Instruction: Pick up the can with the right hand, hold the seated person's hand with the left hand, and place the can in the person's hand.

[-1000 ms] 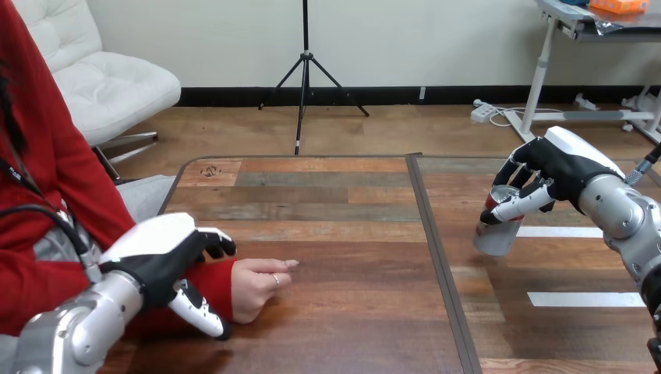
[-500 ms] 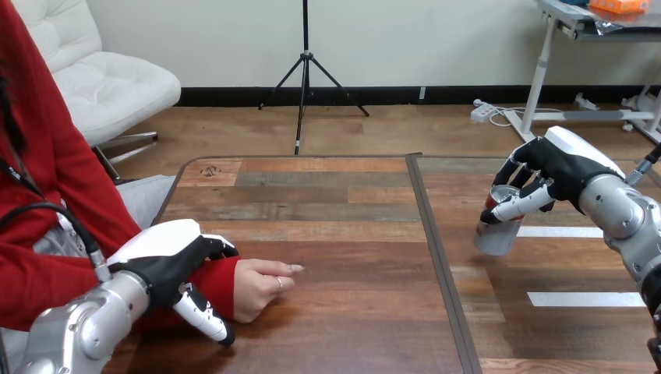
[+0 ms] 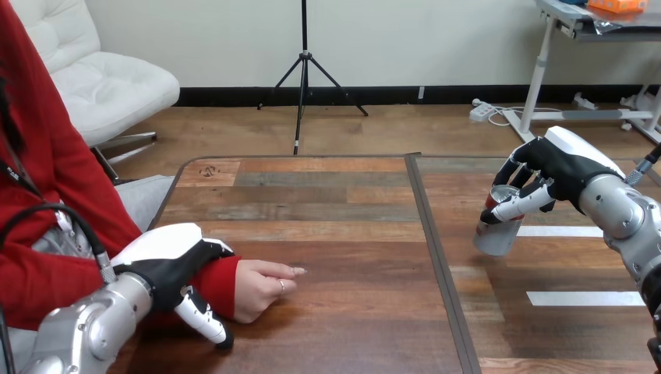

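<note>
One can [image 3: 496, 234] is clasped by the curled fingers of the right hand [image 3: 557, 167] at the table's [image 3: 351, 234] right side. At near left, the person's sleeved forearm is under the open left hand [image 3: 167, 261], with its thumb and fingers not closed round it. One person's hand [image 3: 261, 288] is rested on the table.

– where do you look from?
– from the camera on my robot's head. it looks forward and down over the wooden table [image 3: 327, 202].
– how near is it?
– near. the table runs off the bottom and the right side. my left hand [image 3: 167, 261] comes in low at the left, my right hand [image 3: 557, 167] at the right edge.
</note>
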